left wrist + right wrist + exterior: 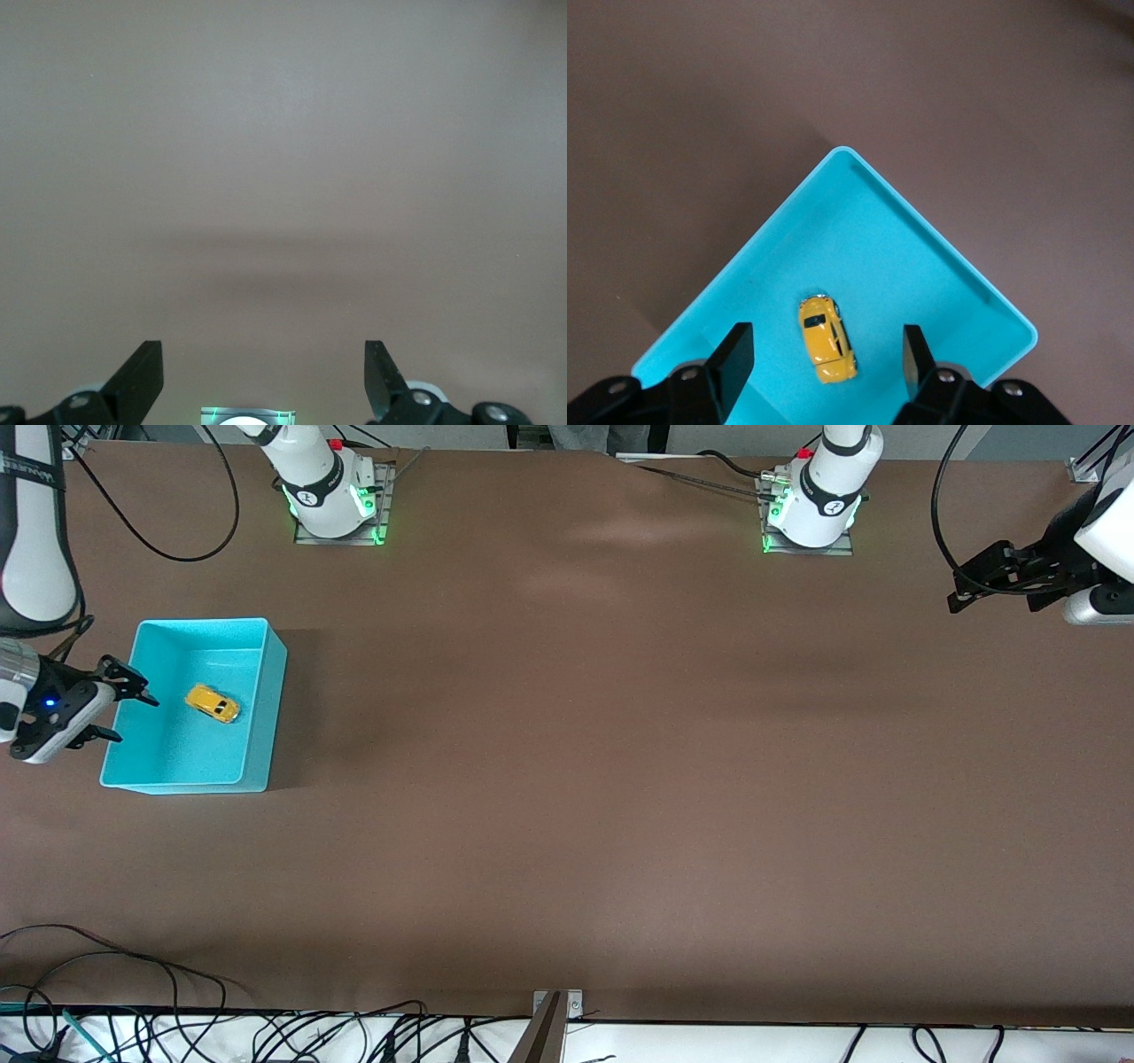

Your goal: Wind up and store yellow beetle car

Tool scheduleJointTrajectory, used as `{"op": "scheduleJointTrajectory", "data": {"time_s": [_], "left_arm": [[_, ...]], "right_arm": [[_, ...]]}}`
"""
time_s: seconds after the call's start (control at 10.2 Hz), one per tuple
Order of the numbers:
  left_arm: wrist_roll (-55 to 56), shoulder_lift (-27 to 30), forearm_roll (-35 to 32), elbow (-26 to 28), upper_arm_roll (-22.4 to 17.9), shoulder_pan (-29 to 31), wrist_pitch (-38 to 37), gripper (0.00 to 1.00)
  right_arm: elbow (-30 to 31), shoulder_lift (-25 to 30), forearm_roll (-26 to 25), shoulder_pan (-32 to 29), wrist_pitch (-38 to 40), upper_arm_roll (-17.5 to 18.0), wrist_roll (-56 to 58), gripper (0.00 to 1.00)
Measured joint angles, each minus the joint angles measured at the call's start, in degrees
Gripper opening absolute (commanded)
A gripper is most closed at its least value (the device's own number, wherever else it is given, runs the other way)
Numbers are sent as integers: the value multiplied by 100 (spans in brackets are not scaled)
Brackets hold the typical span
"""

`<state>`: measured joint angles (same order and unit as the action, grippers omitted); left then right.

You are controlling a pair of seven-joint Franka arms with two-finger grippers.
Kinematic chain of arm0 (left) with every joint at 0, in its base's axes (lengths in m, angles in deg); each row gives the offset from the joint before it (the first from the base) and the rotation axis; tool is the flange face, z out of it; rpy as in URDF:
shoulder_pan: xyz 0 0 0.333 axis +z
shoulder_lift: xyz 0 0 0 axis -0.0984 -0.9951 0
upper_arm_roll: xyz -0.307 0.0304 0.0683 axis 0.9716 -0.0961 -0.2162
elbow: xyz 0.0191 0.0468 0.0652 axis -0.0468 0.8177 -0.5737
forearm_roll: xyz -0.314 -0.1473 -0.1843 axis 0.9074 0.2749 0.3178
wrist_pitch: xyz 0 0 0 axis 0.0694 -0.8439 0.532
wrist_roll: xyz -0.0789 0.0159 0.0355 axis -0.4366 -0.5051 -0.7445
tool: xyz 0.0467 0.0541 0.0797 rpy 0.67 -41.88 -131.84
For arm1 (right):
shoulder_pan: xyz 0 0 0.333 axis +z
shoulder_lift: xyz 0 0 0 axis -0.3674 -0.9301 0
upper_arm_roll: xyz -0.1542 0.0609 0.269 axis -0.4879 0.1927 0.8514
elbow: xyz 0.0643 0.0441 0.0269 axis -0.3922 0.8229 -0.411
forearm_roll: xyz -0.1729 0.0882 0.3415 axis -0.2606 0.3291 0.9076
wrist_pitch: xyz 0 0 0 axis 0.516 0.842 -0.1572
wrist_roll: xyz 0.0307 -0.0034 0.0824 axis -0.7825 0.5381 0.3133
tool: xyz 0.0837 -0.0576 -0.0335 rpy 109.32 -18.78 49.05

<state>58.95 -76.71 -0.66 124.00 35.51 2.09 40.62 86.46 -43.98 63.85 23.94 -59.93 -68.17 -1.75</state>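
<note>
Apparently storing is done: the yellow beetle car (213, 703) lies in the turquoise bin (257, 695), the right gripper (111, 704) empty and spread over its rim, the left gripper (983, 584) waiting agape over bare table.

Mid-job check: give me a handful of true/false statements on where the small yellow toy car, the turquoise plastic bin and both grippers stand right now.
1. The small yellow toy car lies inside the turquoise plastic bin. True.
2. The right gripper is shut on the car. False: it is open and empty, at the rim of the bin, apart from the car.
3. The left gripper is open over bare brown table. True.
4. The bin stands at the left arm's end of the table. False: it stands at the right arm's end.
5. The car lies on its roof. False: it sits on its wheels.
</note>
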Motion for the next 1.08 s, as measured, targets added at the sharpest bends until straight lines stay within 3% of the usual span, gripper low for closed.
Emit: {"op": "scheduleJointTrajectory", "data": {"time_s": [0.1,0.2,0.49,0.88,1.08], "left_arm": [[0,0,0,-2,1,-2,0,100],[0,0,1,-4,13,-5,0,100],[0,0,1,-9,70,-16,0,100],[0,0,1,-12,57,-7,0,100],[0,0,1,-12,56,-7,-1,100]], "right_arm": [[-196,2,0,38,363,10,-830,96],[-389,5,-1,94,727,16,-1765,100],[-775,27,-79,315,1239,36,-3970,100],[-849,542,-971,1018,1687,58,-5459,100],[-825,786,-1057,1123,1790,51,-5724,100]]}}
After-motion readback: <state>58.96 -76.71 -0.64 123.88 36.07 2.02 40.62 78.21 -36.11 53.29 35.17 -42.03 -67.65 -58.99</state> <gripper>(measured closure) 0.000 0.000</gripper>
